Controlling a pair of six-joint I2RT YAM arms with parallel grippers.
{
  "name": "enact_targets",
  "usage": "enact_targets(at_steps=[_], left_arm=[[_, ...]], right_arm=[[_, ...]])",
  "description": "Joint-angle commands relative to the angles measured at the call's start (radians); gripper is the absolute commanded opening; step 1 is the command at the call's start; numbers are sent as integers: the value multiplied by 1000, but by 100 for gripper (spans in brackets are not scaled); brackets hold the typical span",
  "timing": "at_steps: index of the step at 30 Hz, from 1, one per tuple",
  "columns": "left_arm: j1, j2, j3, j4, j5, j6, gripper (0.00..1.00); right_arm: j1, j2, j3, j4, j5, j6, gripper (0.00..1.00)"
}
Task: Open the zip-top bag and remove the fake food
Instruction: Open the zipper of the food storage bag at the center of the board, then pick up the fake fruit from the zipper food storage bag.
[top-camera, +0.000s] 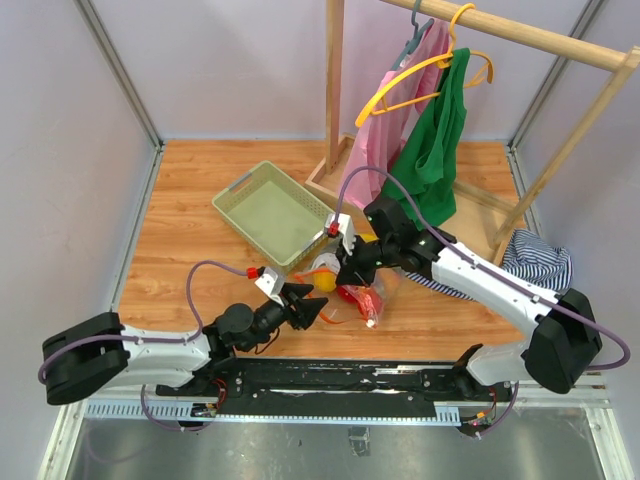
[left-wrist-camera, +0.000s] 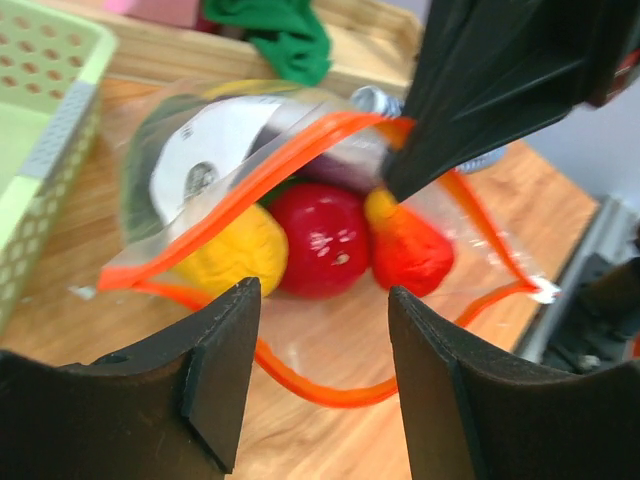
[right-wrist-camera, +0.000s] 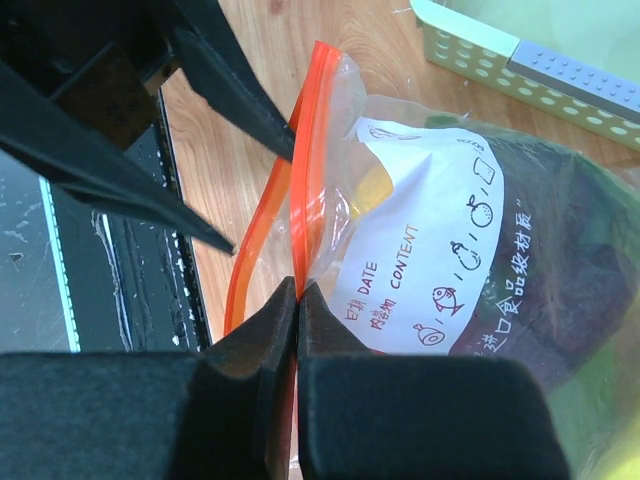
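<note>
The zip-top bag (top-camera: 362, 292) lies on the wooden table just in front of the green basket, and its mouth gapes toward the left arm. My right gripper (right-wrist-camera: 298, 292) is shut on the upper orange zip strip (right-wrist-camera: 305, 190) and holds that lip up off the table. The lower strip (left-wrist-camera: 330, 390) rests on the wood. My left gripper (left-wrist-camera: 325, 345) is open at the mouth, one finger on each side of the lower strip, and touches nothing. Inside the bag the fake food shows: a yellow piece (left-wrist-camera: 235, 252), a red one (left-wrist-camera: 325, 240) and an orange-red one (left-wrist-camera: 412, 252).
A pale green slotted basket (top-camera: 275, 212) stands behind the bag to the left. A wooden clothes rack (top-camera: 335, 120) with pink and green garments (top-camera: 435, 140) on hangers fills the back right. A striped cloth (top-camera: 535, 262) lies at the right edge.
</note>
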Motion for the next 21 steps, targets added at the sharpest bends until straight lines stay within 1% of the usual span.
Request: enact_targets(at_steps=[1, 4, 7, 9, 13, 16, 18, 19, 21], left_arm=[[-8, 70, -14, 144, -145, 103, 60], [-7, 116, -5, 155, -196, 75, 65], [-8, 120, -9, 171, -231, 50, 70], [-5, 99, -5, 126, -242, 37, 75], [21, 38, -16, 9, -211, -2, 77], [40, -15, -36, -80, -192, -51, 78], [56, -41, -51, -130, -172, -90, 80], [62, -48, -56, -143, -163, -104, 81], [73, -52, -59, -169, -144, -126, 83]], right_arm=[[-21, 4, 41, 16, -107, -7, 1], [-21, -4, 42, 1, -248, -40, 1], [-18, -6, 34, -5, -324, -73, 1], [6, 6, 45, -30, -353, -101, 1], [77, 34, 70, -64, -275, -138, 1], [77, 50, 72, -67, -214, -144, 1], [76, 49, 70, -79, -204, -166, 1], [76, 48, 68, -82, -207, -173, 2], [76, 48, 74, -107, -224, -204, 21]])
